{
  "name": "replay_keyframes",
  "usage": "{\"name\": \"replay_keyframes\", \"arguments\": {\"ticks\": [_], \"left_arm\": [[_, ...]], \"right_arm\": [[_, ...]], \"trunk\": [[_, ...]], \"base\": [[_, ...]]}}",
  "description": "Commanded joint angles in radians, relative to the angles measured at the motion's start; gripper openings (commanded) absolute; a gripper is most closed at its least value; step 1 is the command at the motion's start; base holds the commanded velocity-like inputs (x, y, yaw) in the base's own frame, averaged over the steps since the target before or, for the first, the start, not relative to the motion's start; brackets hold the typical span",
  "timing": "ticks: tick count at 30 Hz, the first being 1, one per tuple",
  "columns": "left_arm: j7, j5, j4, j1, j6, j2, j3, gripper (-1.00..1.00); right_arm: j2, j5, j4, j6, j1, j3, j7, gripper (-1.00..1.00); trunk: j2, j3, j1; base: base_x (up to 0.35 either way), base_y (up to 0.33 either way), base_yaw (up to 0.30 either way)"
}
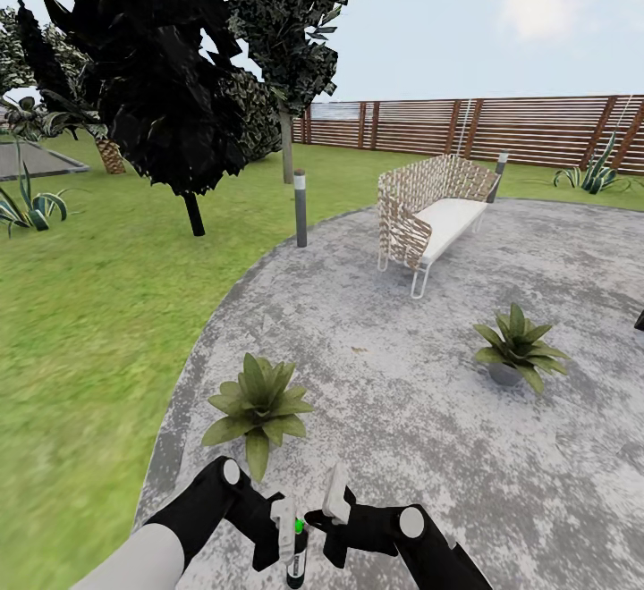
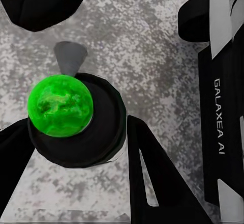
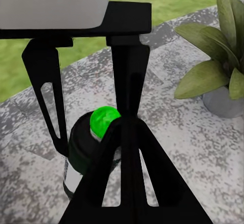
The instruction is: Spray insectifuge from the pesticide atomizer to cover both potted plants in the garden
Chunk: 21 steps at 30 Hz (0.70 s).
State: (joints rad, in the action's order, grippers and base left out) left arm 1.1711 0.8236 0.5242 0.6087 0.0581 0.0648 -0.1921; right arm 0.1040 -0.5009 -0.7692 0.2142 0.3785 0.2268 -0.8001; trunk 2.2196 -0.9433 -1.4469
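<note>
While the round grey paving (image 1: 429, 375) lies bare between them, two potted plants stand on it: one (image 1: 258, 404) near the lawn (image 1: 89, 322) edge, just beyond the arms, the other (image 1: 517, 347) further right. A wicker seat (image 1: 431, 211) stands beyond, with a grey post (image 1: 300, 207), dark trees (image 1: 170, 80) and a brown slat fence (image 1: 501, 130) behind. Both black arms reach forward and meet low at centre. The left tool (image 1: 284, 532) is clenched on the pesticide atomizer (image 1: 296, 556), which stands upright between its fingers (image 2: 152, 178) with a green cap (image 2: 60, 106) on top. The right tool (image 1: 329, 518) sits just beside it, fingers (image 3: 124, 178) shut together on nothing.
</note>
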Motion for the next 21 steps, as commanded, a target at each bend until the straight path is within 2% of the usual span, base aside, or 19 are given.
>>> {"name": "replay_keyframes", "arguments": {"ticks": [1,4,6,7,10,19,21], "left_arm": [[0.002,0.009,-0.002,0.0,0.006,-0.002,0.0,-1.0],[0.001,0.017,-0.009,-0.001,0.006,-0.018,-0.001,-1.0],[0.001,0.018,-0.011,-0.002,0.006,-0.041,-0.001,-1.0],[0.001,0.018,-0.011,-0.003,0.005,-0.063,-0.001,-1.0],[0.001,0.02,-0.013,-0.005,0.005,-0.084,-0.002,-1.0],[0.001,0.019,-0.013,-0.013,0.005,-0.207,-0.001,-1.0],[0.001,0.018,-0.013,-0.012,0.005,-0.223,0.0,-1.0]], "right_arm": [[0.0,-0.01,-0.001,0.007,0.0,-0.001,-0.001,-1.0],[0.0,-0.011,-0.001,0.007,0.0,-0.001,-0.001,-1.0],[0.0,-0.011,-0.001,0.007,0.0,-0.001,-0.001,-1.0],[0.0,-0.011,0.0,0.007,0.0,-0.001,-0.001,-1.0],[0.0,-0.011,0.001,0.007,0.0,-0.001,-0.001,-1.0],[0.0,-0.013,0.001,0.005,0.0,-0.001,-0.001,-1.0],[0.0,-0.014,0.001,0.005,0.0,-0.001,-0.001,-1.0]], "trunk": [[0.0,-0.001,0.0],[0.0,-0.001,0.0],[0.0,-0.001,0.0],[0.0,-0.001,0.0],[0.0,-0.001,0.0],[0.0,-0.001,0.0],[0.0,-0.001,0.0]], "base": [[0.0,0.0,0.0],[0.0,0.0,0.0],[0.0,0.0,0.0],[0.0,0.0,0.0],[0.0,0.0,0.0],[0.0,0.0,0.0],[0.0,0.0,0.0]]}}
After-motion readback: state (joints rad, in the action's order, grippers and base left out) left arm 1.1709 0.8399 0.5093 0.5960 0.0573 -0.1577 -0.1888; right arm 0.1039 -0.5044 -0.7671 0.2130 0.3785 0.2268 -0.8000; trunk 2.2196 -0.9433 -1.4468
